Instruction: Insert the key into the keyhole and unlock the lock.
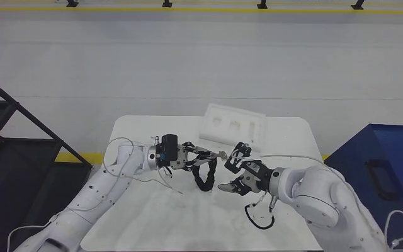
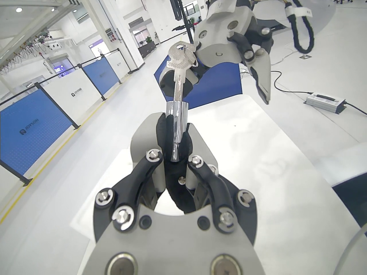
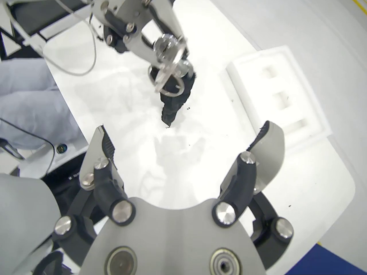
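Currently, left gripper (image 2: 172,125): you are seeing its grey fingers clamping together on the lock (image 2: 179,115), a smooth chrome cylinder, above the table's middle.
Key (image 2: 180,58): flat and silvery with a dimpled head, it is sitting with its blade in the cylinder's end.
Cable (image 1: 204,177): black and rough-sheathed, it is looping down from the lock toward the white table (image 1: 157,214).
Right gripper (image 3: 185,133): its ribbed fingers are standing wide apart, holding nothing, just right of the key.
Foam tray (image 1: 233,123): white, with rectangular recesses, it is lying at the far edge.

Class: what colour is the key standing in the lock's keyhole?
Silver; the key in the lock shows best in the left wrist view.
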Motion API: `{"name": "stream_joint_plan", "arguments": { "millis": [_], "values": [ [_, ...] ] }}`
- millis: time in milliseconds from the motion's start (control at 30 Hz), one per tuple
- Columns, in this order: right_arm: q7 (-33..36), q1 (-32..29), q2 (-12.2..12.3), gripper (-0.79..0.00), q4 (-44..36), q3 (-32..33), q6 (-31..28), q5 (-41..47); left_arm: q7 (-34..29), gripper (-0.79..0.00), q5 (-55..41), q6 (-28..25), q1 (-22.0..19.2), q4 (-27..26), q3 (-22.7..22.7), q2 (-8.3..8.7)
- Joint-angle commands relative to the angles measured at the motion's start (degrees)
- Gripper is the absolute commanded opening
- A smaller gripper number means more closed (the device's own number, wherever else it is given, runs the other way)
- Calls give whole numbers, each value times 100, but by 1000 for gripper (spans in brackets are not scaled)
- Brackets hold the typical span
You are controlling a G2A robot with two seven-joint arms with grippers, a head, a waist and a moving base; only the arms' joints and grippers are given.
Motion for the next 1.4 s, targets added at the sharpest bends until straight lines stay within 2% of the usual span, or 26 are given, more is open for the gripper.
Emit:
{"name": "stream_joint_plan", "arguments": {
  "millis": [0, 67, 267, 433, 700, 900, 1100, 1367],
  "values": [
    [17, 51, 10, 0, 112, 58, -126, 360, -225, -785, -107, -220, 51, -127, -69, 29],
    [-183, 96, 17, 0, 250, 206, -258, 702, -463, -785, -231, -408, 92, -250, -152, 58],
    [-183, 96, 17, 0, 250, 206, -258, 702, -1099, -785, -647, -608, 187, -530, -467, 128],
    [-228, 50, 24, 0, 308, 195, -211, 586, -1743, -785, -918, -608, 184, -675, -455, 187],
    [119, 331, 125, 0, 2, 258, -1140, -145, -2731, -785, -1678, -608, -190, -713, -83, 256],
    [50, 287, 185, 0, -405, 60, -1837, -580, -3399, -785, -2322, -608, -551, -695, 220, 231],
    [-90, 393, 185, 0, -401, -317, -1883, -918, -3754, -785, -2714, -608, -796, -597, 427, 164],
    [-134, 477, 196, 0, -338, -470, -1696, -994, -3764, -785, -2826, -608, -882, -528, 537, 111]
  ]
}}
